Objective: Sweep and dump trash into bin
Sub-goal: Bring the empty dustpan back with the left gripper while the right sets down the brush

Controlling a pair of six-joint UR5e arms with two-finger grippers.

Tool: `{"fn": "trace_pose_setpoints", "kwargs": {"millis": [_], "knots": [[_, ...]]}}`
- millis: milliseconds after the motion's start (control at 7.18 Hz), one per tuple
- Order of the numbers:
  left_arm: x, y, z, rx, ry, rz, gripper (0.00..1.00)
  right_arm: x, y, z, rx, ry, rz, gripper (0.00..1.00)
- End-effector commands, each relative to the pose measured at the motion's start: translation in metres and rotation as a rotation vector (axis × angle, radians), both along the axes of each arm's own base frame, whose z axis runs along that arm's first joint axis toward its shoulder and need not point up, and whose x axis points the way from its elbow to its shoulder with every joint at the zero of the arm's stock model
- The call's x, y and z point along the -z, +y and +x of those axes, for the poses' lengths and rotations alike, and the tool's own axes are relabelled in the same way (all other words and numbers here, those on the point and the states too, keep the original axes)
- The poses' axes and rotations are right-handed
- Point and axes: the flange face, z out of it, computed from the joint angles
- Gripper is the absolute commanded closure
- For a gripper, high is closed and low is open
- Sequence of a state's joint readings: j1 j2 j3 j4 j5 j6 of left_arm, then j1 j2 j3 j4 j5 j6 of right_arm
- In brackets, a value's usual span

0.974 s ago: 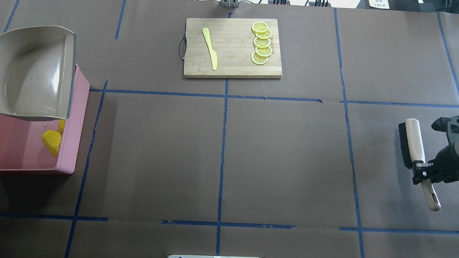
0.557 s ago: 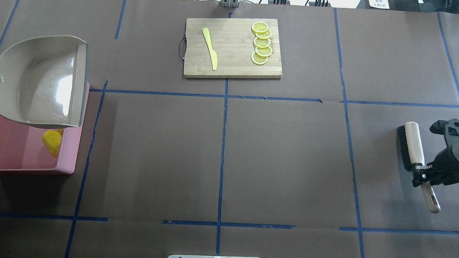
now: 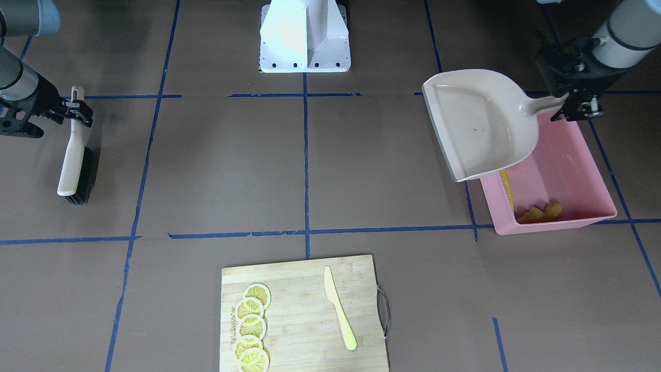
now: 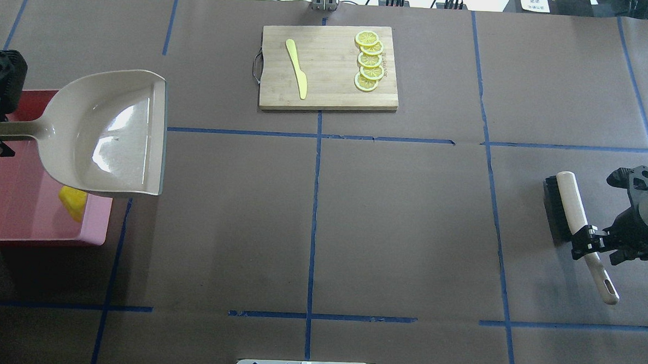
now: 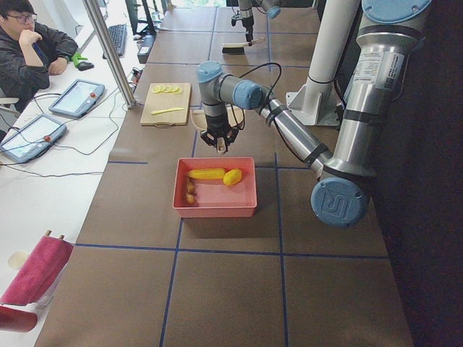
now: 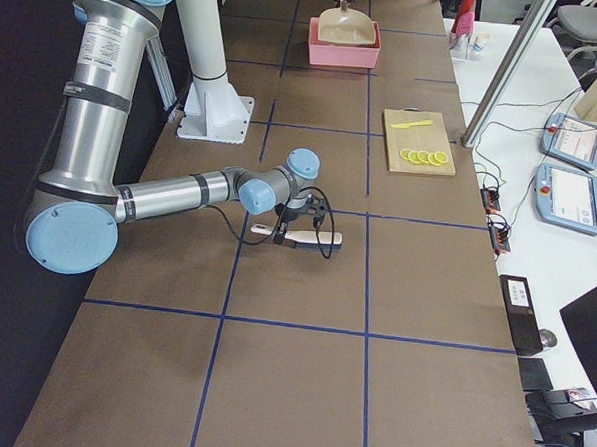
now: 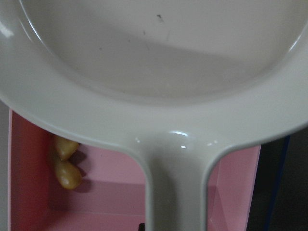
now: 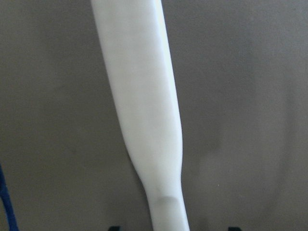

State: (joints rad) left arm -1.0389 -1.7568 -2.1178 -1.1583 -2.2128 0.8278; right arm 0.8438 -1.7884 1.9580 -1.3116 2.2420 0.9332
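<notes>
Swinging off the pink bin [image 4: 97,224], the empty dustpan [image 4: 107,134], handle pinched by the left claw [image 3: 570,102], now hangs partly over the worktop [image 4: 409,235]. Corn cob [image 5: 207,173], potato [image 5: 232,176] and ginger root [image 5: 190,192] lie inside the bin: dumping looks done. The right claw [image 4: 592,244] is letting go of the brush [image 4: 568,201] handle.

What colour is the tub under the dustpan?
The tub is pink, clearest in the front-facing view.

The overhead camera looks down from behind the robot: board [image 4: 329,67] at 12 o'clock, bin [image 4: 37,229] at 9. The front camera faces it, showing both flipped: board at 6, bin at 3. Side cameras look along the table [image 5: 224,289] from each end. Wrist cameras sit close, on dustpan [image 7: 159,57] and brush [image 8: 144,96].
</notes>
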Motion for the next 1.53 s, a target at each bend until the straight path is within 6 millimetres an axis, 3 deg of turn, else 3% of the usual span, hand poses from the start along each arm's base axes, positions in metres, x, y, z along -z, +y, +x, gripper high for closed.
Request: {"fn": "trace_pose_setpoints", "kwargs": {"millis": [0, 278, 557, 696, 835, 974, 1114, 1392], "knots": [[0.013, 0.013, 0.05, -0.079, 0.01, 0.012, 0.95, 0.018, -0.012, 0.022, -0.061, -0.021, 0.028, 0.0], [0.035, 0.025, 0.098, -0.054, -0.055, 0.071, 0.95, 0.03, -0.032, 0.056, -0.145, -0.038, 0.056, 0.0], [0.044, 0.046, 0.15, -0.006, -0.086, 0.14, 0.95, 0.035, -0.043, 0.085, -0.209, -0.043, 0.078, 0.0], [0.051, 0.043, 0.186, -0.013, -0.105, 0.153, 0.95, 0.038, -0.045, 0.089, -0.215, -0.047, 0.084, 0.0], [0.054, 0.044, 0.205, -0.023, -0.113, 0.153, 0.94, 0.038, -0.045, 0.09, -0.218, -0.047, 0.085, 0.0], [0.05, 0.042, 0.209, -0.018, -0.129, 0.161, 0.92, 0.038, -0.045, 0.09, -0.221, -0.045, 0.083, 0.0], [0.041, 0.045, 0.221, -0.037, -0.146, 0.148, 0.92, 0.038, -0.045, 0.09, -0.221, -0.045, 0.083, 0.0], [0.046, 0.035, 0.254, -0.032, -0.162, 0.122, 0.92, 0.038, -0.046, 0.092, -0.224, -0.045, 0.083, 0.0]]}}
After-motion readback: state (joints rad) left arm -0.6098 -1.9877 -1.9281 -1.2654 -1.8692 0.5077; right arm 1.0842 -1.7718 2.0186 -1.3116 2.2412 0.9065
